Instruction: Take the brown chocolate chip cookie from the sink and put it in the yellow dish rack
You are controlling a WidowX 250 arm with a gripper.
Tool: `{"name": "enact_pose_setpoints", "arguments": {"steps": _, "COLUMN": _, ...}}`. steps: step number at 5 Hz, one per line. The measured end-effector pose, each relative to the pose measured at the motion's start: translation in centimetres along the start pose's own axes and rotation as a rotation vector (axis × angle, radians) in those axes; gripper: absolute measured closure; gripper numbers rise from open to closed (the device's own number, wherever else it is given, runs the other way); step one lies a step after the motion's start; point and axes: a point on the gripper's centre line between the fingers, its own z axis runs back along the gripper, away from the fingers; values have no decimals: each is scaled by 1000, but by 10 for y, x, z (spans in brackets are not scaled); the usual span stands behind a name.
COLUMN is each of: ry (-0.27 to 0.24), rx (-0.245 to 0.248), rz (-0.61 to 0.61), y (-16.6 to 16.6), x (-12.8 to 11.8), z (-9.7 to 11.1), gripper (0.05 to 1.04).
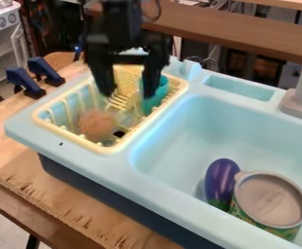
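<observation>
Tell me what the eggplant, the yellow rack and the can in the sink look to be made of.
Eggplant: likely smooth plastic, glossy highlights.
Yellow rack: probably molded plastic, evenly colored slats.
Can: possibly metal, dull gray inside, rounded rim; plastic possible.

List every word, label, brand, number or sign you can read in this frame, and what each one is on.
No readable text anywhere.
Can in the sink basin: green patterned side, no words can be made out.
Toy stove, upper left: any marks around the knobs are too small to read.
Yellow rack and gripper: no lettering can be made out.
</observation>
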Motion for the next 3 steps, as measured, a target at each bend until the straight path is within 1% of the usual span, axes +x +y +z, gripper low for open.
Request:
{"name": "enact_pose_setpoints", "arguments": {"steps": 1, "ry": 2, "rx": 17, "rz": -43, "y": -12, "x": -2, "z": 19, "gripper": 81}}
{"name": "enact_pose_setpoints", "arguments": {"steps": 2, "ry": 34, "rx": 33, "rz": -96, "y": -26, "x": -10, "z": 30, "gripper": 81}}
{"name": "enact_pose_setpoints", "arguments": {"steps": 3, "ry": 63, "rx": 34, "rz": -232, "y": -53, "x": -23, "z": 39, "gripper": 81}}
